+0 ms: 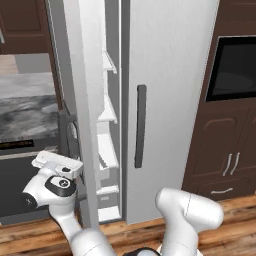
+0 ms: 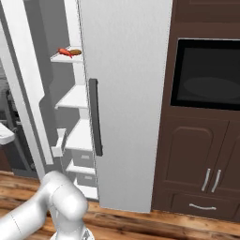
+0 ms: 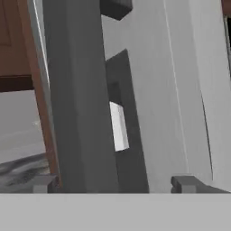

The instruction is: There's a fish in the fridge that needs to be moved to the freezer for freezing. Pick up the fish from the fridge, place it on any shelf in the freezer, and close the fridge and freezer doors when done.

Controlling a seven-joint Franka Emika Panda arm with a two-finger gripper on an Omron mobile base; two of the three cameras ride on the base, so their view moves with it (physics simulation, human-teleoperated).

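The fish (image 2: 64, 51), small and red-orange, lies on the top white shelf (image 2: 70, 58) of the freezer (image 1: 108, 115), next to a brown lump (image 2: 75, 51). The freezer door (image 1: 84, 100) stands well open, edge-on, leaving the shelves exposed. The fridge door (image 1: 170, 100) with its dark bar handle (image 1: 141, 125) is shut. My gripper (image 1: 61, 160) hangs low at the left, on the outer side of the freezer door by its grey handle (image 1: 71, 135). In the hand view the gripper (image 3: 113, 182) is open, fingertips (image 3: 43, 182) wide apart with nothing between them, facing the door's edge.
Dark brown cabinets (image 2: 197, 164) with a built-in black oven window (image 2: 206, 75) stand right of the refrigerator. A grey stone counter (image 1: 25, 110) with a dark appliance front (image 1: 20, 190) below is at the left, close to the gripper. The floor is wood.
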